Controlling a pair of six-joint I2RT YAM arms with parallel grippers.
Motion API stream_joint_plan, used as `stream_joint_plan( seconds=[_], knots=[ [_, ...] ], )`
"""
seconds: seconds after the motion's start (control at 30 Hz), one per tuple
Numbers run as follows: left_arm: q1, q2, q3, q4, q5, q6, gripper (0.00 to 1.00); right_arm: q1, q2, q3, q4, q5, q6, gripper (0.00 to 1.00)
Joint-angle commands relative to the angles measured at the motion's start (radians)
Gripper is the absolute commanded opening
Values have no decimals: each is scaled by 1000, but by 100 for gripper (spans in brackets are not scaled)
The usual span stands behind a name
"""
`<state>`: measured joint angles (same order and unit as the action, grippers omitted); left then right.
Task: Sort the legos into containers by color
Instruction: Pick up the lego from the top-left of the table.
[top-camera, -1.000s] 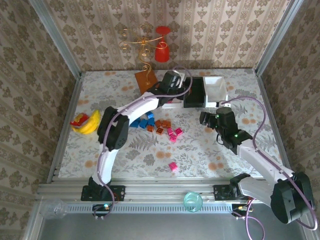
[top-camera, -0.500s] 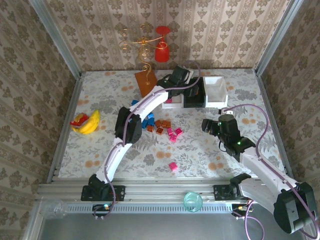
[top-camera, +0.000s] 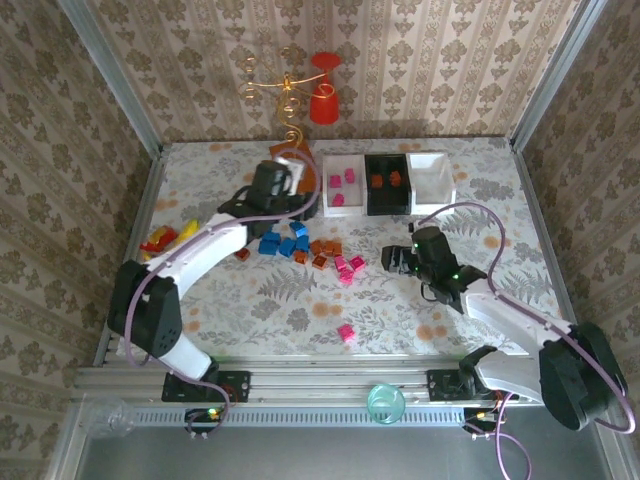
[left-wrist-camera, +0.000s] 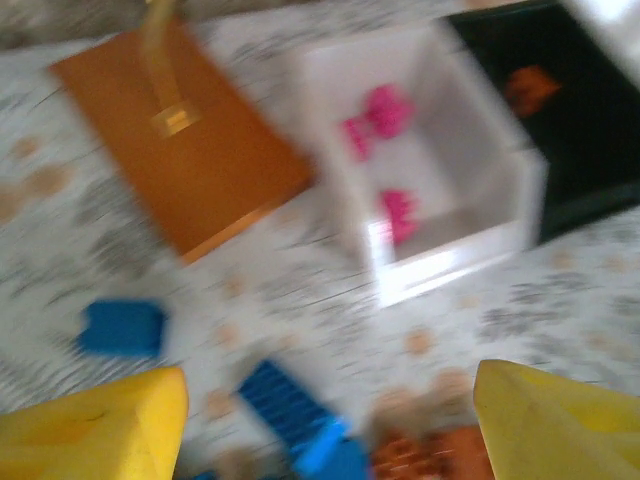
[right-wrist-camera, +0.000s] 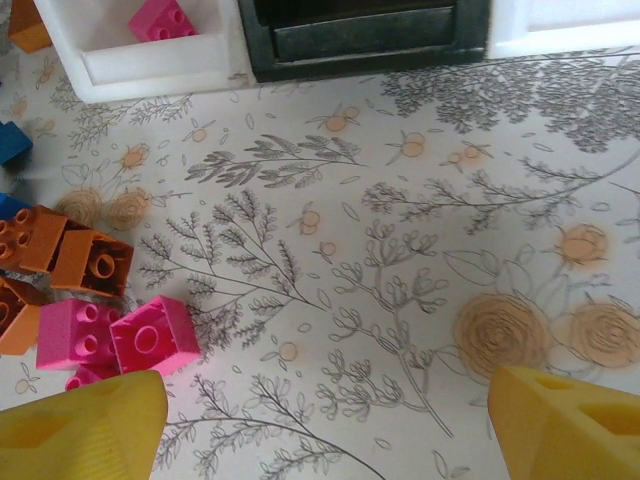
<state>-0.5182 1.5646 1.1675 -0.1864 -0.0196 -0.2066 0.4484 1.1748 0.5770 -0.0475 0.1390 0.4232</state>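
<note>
Lone magenta pink plastic lego block (top-camera: 346, 333) lay nearest the bases. Right gripper (right-wrist-camera: 320, 425) had yellow fingers spread, nothing between, over the floral table (right-wrist-camera: 400, 250) just right of the mixed pile of blue, orange-brown and pink legos (top-camera: 310, 250). Left gripper (left-wrist-camera: 330, 425) was spread too, empty, above the pile's far edge. Farthest: white rectangular bin (top-camera: 340, 210) holding pink blocks, black bin (top-camera: 388, 208) holding orange ones, second white bin (top-camera: 432, 205).
</note>
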Motion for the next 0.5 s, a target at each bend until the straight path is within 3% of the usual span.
stream_joint_plan(
  seconds=[0.0, 0.23, 0.47],
  knots=[
    [98, 34, -30, -22, 17, 27, 77, 20, 48, 66, 47, -31, 2, 85],
    [160, 214, 89, -100, -51, 103, 79, 33, 70, 92, 32, -28, 0, 85],
    [179, 406, 235, -177, -49, 131, 81, 33, 33, 73, 5, 7, -12, 86]
  ],
)
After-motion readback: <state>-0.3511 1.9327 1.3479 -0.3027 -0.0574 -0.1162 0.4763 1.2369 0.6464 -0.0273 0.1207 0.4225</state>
